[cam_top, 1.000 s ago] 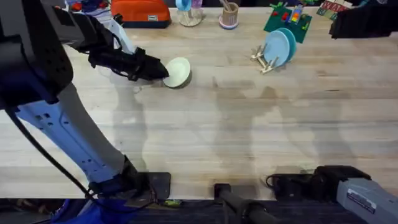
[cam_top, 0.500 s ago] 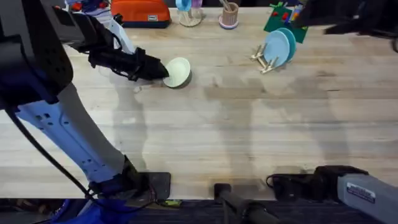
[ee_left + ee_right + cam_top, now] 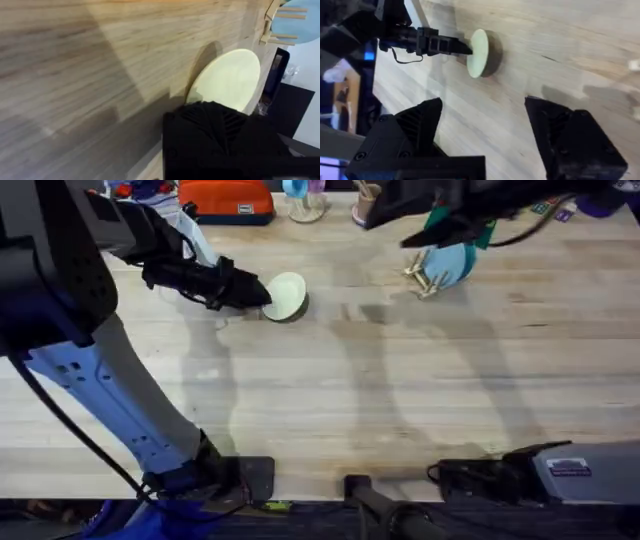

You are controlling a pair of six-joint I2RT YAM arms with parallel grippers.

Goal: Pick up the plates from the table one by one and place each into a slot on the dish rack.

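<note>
Currently your left gripper clamps the cream plate, tilted on edge on the table's far half, just left of centre. Your right gripper hangs wide open. Next, carry it to the dish rack, seating it in a free slot beside the blue plates.

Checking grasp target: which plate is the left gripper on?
The cream-yellow plate, out on the table with the left gripper at its edge. The light blue plates stand in the dish rack.

The pale plank bench carries a cream-yellow plate at upper left of centre and, at upper right, a small wooden dish rack holding light blue plates.
</note>
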